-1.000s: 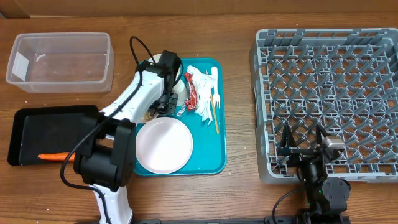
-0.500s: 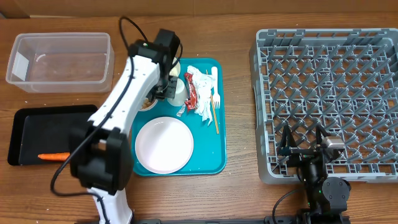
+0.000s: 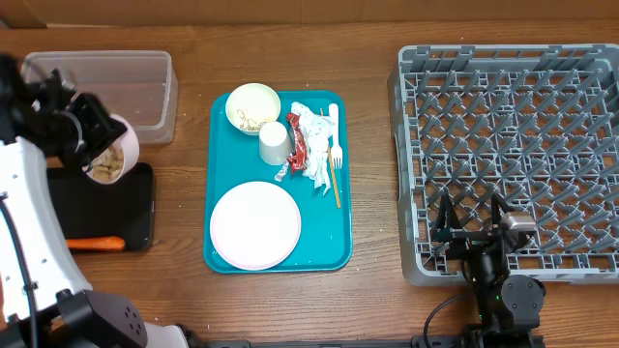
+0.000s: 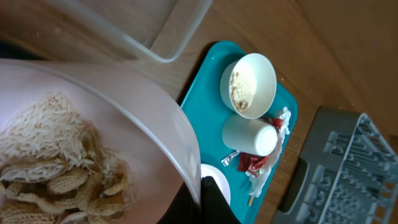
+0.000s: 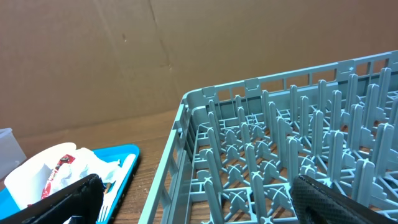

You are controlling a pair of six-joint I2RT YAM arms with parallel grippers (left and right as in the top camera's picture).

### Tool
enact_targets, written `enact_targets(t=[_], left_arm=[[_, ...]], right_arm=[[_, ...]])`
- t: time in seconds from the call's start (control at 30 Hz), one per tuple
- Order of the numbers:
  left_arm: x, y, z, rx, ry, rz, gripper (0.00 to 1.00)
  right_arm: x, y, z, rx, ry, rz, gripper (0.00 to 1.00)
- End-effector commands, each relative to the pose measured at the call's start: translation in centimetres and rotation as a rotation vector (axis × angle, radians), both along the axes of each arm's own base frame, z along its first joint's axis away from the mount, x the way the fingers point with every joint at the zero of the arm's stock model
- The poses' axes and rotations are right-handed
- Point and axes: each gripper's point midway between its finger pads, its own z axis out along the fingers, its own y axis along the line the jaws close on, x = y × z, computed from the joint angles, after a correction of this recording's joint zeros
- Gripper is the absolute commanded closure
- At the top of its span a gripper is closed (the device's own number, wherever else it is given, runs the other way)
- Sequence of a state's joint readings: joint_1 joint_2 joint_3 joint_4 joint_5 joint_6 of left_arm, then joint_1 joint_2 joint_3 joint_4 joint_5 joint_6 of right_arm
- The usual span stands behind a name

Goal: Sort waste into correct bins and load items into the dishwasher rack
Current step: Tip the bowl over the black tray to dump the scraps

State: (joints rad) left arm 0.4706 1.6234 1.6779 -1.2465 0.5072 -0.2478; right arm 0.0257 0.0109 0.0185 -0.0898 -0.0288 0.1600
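The left pincer [image 4: 200,198] is clamped on the rim of a small round white bowl [image 3: 108,155] of pale beige crumbly food scraps [image 4: 62,180]. It holds the bowl above the far edge of the shallow black rectangular tray [image 3: 121,208], where an orange carrot [image 3: 95,243] lies. The step in hand looks like emptying scraps. The next move calls for tipping the bowl squarely over that tray. The right pincer [image 3: 471,220] stands wide, empty, at the large grey plastic rack [image 3: 513,116].
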Motion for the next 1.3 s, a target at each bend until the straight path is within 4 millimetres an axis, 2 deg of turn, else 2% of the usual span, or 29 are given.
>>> enact_targets(t=[0.0, 0.13, 0.2, 0.3, 0.37, 0.53, 0.7, 0.83, 1.03, 1.13, 1.2, 1.27], left_arm=[[-0.9, 0.8, -2.0, -0.147, -0.025, 0.017, 0.96], [-1.8, 3.5, -5.7, -0.22, -0.042, 0.107, 0.96], [-2.1, 4.2, -6.5, -0.271, -0.062, 0.145, 0.96], [-2.0, 4.8, -6.6, -0.357, -0.152, 0.154, 0.96], [-2.4, 6.3, -7.1, -0.409, -0.228, 0.197, 0.96], [-3.8, 9.1, -7.9, -0.418, -0.269, 0.282, 0.96], [-4.6, 10.8, -8.3, -0.432, -0.275, 0.355, 0.96], [-4.1, 11.1, -8.7, -0.469, -0.296, 0.343, 0.96], [-2.6, 10.4, -9.1, -0.697, -0.412, 0.255, 0.96], [-2.6, 10.4, -9.5, -0.702, -0.416, 0.246, 0.96], [-2.6, 10.3, -8.9, -0.726, -0.438, 0.234, 0.96], [-3.1, 10.9, -8.6, -0.764, -0.44, 0.269, 0.96]], right_arm=[[0.0, -0.1, -0.1, -0.004, -0.006, -0.006, 0.0], [0.0, -0.1, -0.1, -0.004, -0.006, -0.006, 0.0], [0.0, -0.1, -0.1, -0.004, -0.006, -0.006, 0.0], [0.0, -0.1, -0.1, -0.004, -0.006, -0.006, 0.0], [0.0, -0.1, -0.1, -0.004, -0.006, -0.006, 0.0], [0.0, -0.1, -0.1, -0.004, -0.006, -0.006, 0.0], [0.0, -0.1, -0.1, -0.004, -0.006, -0.006, 0.0], [0.0, -0.1, -0.1, -0.004, -0.006, -0.006, 0.0], [0.0, -0.1, -0.1, -0.004, -0.006, -0.006, 0.0], [0.0, -0.1, -0.1, -0.004, -0.006, -0.006, 0.0], [0.0, -0.1, -0.1, -0.004, -0.006, -0.006, 0.0], [0.0, -0.1, -0.1, -0.004, -0.006, -0.006, 0.0]])
